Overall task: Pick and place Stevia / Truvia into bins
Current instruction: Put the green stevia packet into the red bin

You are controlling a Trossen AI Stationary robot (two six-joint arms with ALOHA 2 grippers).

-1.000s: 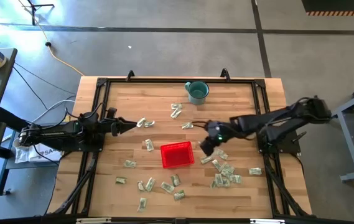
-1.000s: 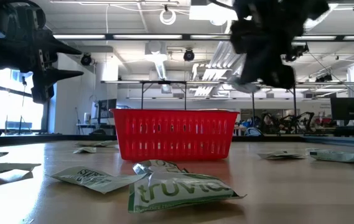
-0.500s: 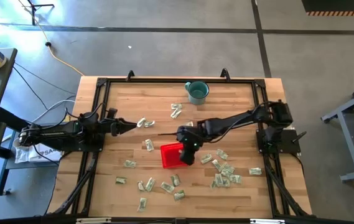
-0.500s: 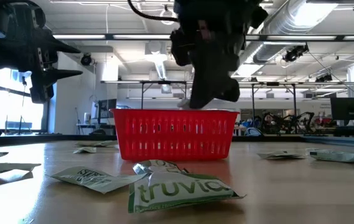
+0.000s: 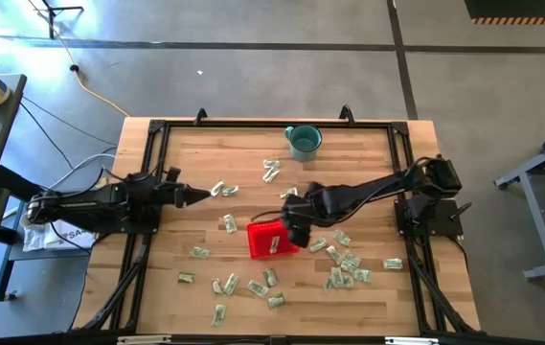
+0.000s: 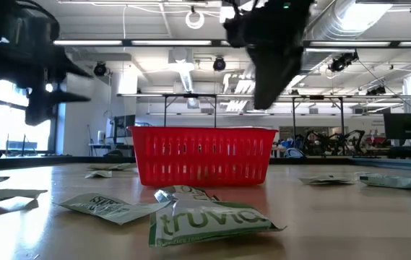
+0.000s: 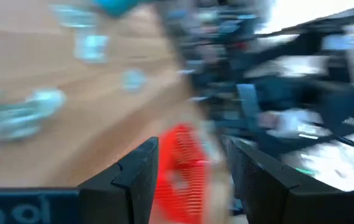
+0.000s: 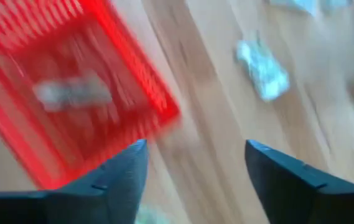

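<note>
The red basket (image 5: 270,240) stands mid-table and is also seen in the low view (image 6: 201,155). One Stevia / Truvia packet (image 5: 274,242) lies flat inside it (image 8: 71,93). More packets lie loose on the wood to its right (image 5: 344,266), in front of it (image 5: 253,285) and behind it (image 5: 271,171). My right gripper (image 5: 295,234) hangs open above the basket's right edge, with nothing between its fingers (image 8: 195,146). My left gripper (image 5: 202,197) waits open over the table's left part (image 7: 192,149), also holding nothing.
A teal mug (image 5: 303,141) stands near the far edge. One Truvia packet (image 6: 205,224) lies close to the low camera, with others beside it (image 6: 104,208). A black frame (image 5: 157,126) borders the tabletop. Bare wood shows between the basket and my left gripper.
My right gripper went toward the table's middle with a packet, came down over the basket and let go. It has since risen and drawn back a little to the right. The packet now lies in the basket.
</note>
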